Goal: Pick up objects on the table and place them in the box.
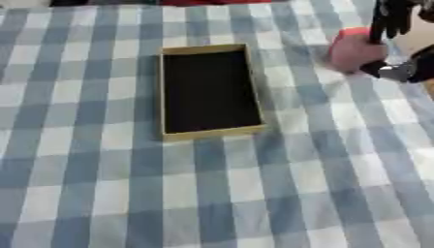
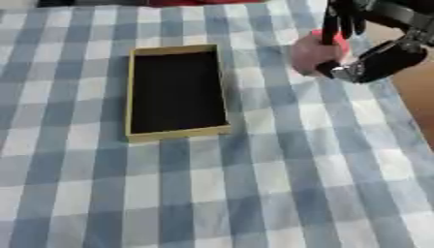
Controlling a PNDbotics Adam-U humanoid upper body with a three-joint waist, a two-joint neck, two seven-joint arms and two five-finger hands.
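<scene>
1 right hand (image 2: pixel 352 46), fingers curled round pink object (image 2: pixel 312 51), held up for transfer; 1 box (image 2: pixel 176 91) open, dark-lined, empty, well left

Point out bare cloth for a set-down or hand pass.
Free: the wide checked tablecloth on the near side of the box, plus the strip on its left. The box holds nothing visible. Crowded: far right, where the right hand meets the pink object.

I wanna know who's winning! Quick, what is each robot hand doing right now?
Left hand: not in view.
Right hand: fingers curled round a pink object, right of the box.
</scene>
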